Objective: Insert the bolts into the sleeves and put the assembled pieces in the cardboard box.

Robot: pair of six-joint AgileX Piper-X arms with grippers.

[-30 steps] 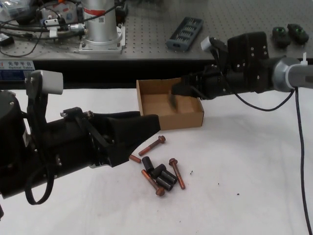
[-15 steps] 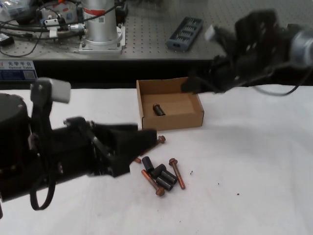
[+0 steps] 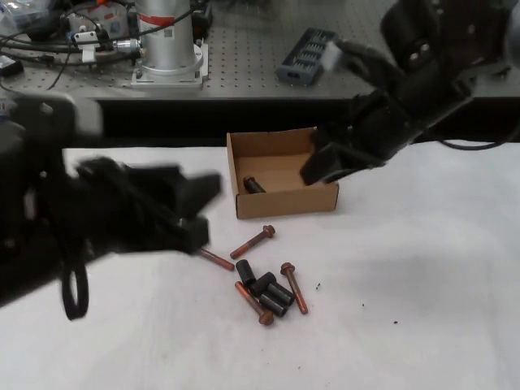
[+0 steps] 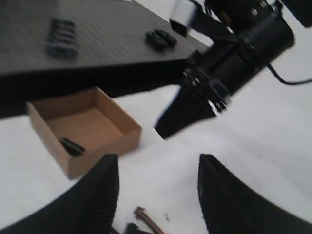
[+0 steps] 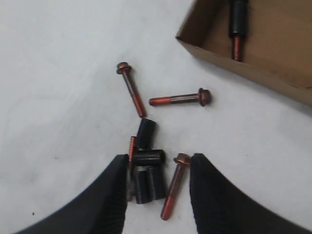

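The open cardboard box (image 3: 284, 203) stands at mid-bench; one assembled piece (image 3: 253, 185), a bolt in a black sleeve, lies inside it, also seen in the wrist views (image 4: 72, 145) (image 5: 236, 24). In front of the box lie several copper bolts (image 3: 252, 241) (image 5: 180, 99) and several black sleeves (image 3: 272, 294) (image 5: 145, 132) in a loose cluster. My right gripper (image 3: 315, 171) hangs open and empty above the box's right wall; its wrist view looks down between its fingers (image 5: 117, 195) at the cluster. My left gripper (image 3: 207, 213) is open and empty, left of the cluster, its fingers (image 4: 97, 195) high over the cloth.
A white cloth (image 3: 406, 284) covers the bench. Behind it runs a dark perforated table with a metal post (image 3: 166, 41), a grey ridged block (image 3: 307, 53) and cables. The right arm's cable (image 3: 487, 146) trails at the right edge.
My right gripper has let go of the assembled piece in the box and lifted out of it. My left arm has drawn back to the left, uncovering a bolt.
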